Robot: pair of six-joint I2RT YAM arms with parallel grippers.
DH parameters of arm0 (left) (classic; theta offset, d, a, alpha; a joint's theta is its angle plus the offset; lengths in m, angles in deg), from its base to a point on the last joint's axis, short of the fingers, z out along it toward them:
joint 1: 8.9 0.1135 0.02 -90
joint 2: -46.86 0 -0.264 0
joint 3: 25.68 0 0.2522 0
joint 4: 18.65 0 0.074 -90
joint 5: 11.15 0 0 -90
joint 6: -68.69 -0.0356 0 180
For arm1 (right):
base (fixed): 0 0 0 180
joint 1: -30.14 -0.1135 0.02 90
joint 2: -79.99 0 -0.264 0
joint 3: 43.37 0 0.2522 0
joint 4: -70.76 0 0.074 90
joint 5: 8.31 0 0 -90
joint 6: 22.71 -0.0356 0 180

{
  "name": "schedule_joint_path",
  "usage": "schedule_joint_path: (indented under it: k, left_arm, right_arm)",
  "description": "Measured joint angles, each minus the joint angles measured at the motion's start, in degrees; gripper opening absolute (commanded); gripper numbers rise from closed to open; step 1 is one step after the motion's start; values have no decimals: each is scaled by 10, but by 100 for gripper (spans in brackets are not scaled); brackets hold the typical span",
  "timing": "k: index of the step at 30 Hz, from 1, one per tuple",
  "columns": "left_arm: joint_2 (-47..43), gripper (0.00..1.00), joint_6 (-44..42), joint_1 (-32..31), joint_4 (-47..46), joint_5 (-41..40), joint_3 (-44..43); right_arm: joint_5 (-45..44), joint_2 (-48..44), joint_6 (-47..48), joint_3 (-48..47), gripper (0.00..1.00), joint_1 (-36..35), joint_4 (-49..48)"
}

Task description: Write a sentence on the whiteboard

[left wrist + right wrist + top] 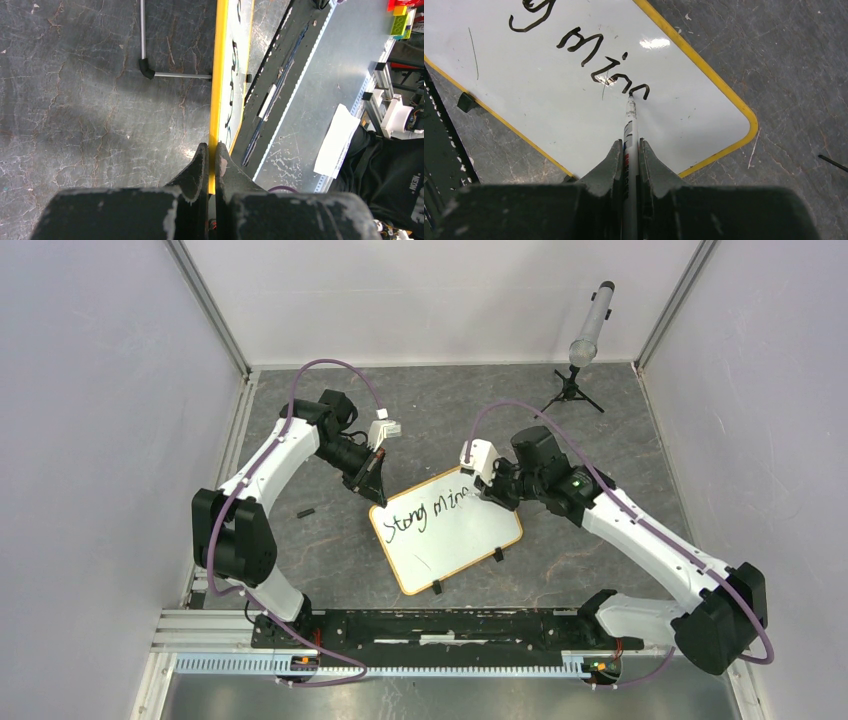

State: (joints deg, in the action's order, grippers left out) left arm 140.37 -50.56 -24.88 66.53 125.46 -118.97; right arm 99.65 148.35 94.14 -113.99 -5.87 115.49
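Note:
The whiteboard [450, 535] lies on the grey table, tilted, with a yellow-orange frame and black writing that reads about "Strong min". My left gripper [375, 490] is shut on the board's upper-left corner; in the left wrist view [213, 150] its jaws pinch the yellow frame [216, 90] edge-on. My right gripper [487, 490] is shut on a white marker [630, 130]. The marker tip touches the board [549, 110] at the end of the last black stroke, near the board's far right corner.
A grey microphone-like cylinder on a small black tripod [580, 365] stands at the back right. A small black cap-like piece [305, 512] lies left of the board. A black rail [440, 625] runs along the table's near edge. White walls close in the left and right sides.

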Motion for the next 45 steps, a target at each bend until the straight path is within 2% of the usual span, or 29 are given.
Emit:
schedule_joint_path:
  k: [12, 27, 45]
  left_arm:
    - [3, 2, 0, 1, 0, 1, 0]
    - [6, 2, 0, 1, 1, 2, 0]
    - [6, 3, 0, 2, 0, 2, 0]
  right_arm:
    - [-18, 0, 9, -2, 0, 0, 10]
    - [-51, 27, 16, -52, 0, 11, 11]
    - [-37, 32, 13, -58, 0, 19, 4]
